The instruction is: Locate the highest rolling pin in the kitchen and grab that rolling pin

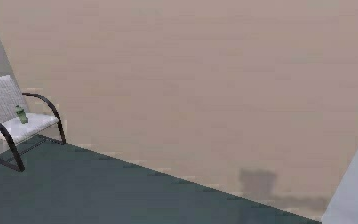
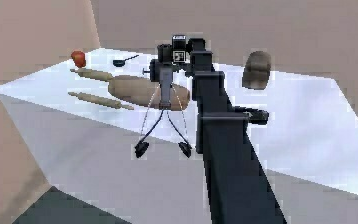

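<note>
My thin dark fingers (image 2: 142, 150) near tan wooden rolling pins (image 2: 99, 100) on pale table (image 2: 307, 110); hold, if any, unclear.

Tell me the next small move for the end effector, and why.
Probably shift the end effector a little toward the arm side view's left. It shows near the brown loaf, while the near rolling pin and the far rolling pin lie left of it on the white counter.

arm (image 2: 227, 150): dark square bar | 2 white squares (image 2: 180, 58), black marks | tool (image 2: 163, 150): 2 thin fingers (image 2: 142, 149)
</note>
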